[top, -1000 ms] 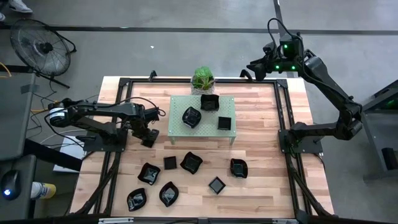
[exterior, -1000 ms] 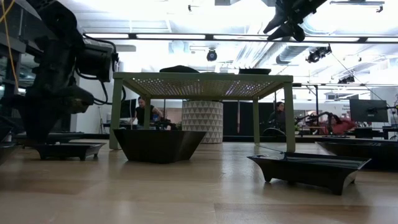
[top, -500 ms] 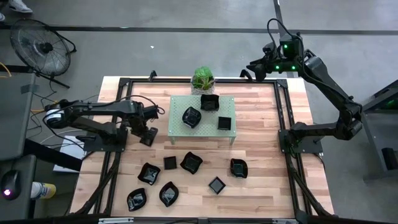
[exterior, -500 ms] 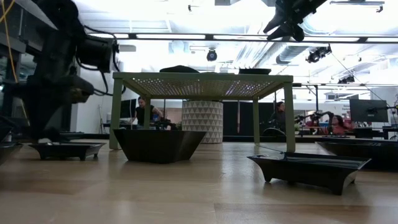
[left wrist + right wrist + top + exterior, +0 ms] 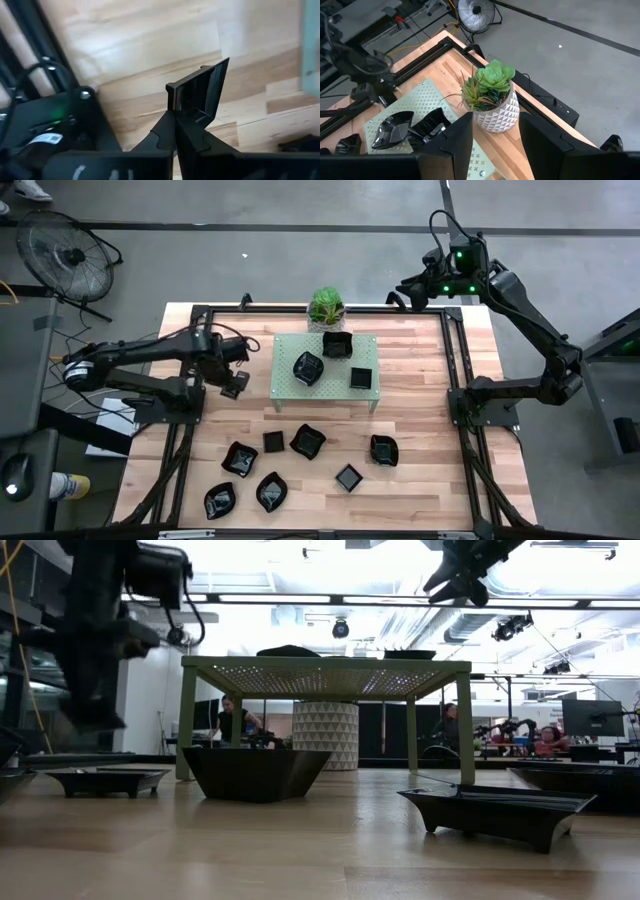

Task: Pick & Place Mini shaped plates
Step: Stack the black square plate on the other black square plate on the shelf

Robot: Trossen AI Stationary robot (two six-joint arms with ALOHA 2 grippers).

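Beside rack [image 5: 325, 372], left end effector [image 5: 236, 385] clamps square plate [image 5: 200, 90] edge-up.

Grey floor [image 5: 300, 205] is surrounding the wooden worktop [image 5: 420, 430]; a fan [image 5: 65, 255] is standing nearby, ceiling lights [image 5: 270, 598] glowing.

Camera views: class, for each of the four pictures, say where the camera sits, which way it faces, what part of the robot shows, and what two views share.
High view: above, looking straight down on the table, both arms, the green rack.
Low view: at tabletop height, facing level under the rack; the left arm shows.
Left wrist view: on the left arm, facing the tabletop; its fingers shut on a small black plate.
Right wrist view: on the raised right arm, looking down past open fingers at the potted plant.
Shared: high and right wrist views both show the plant and rack.
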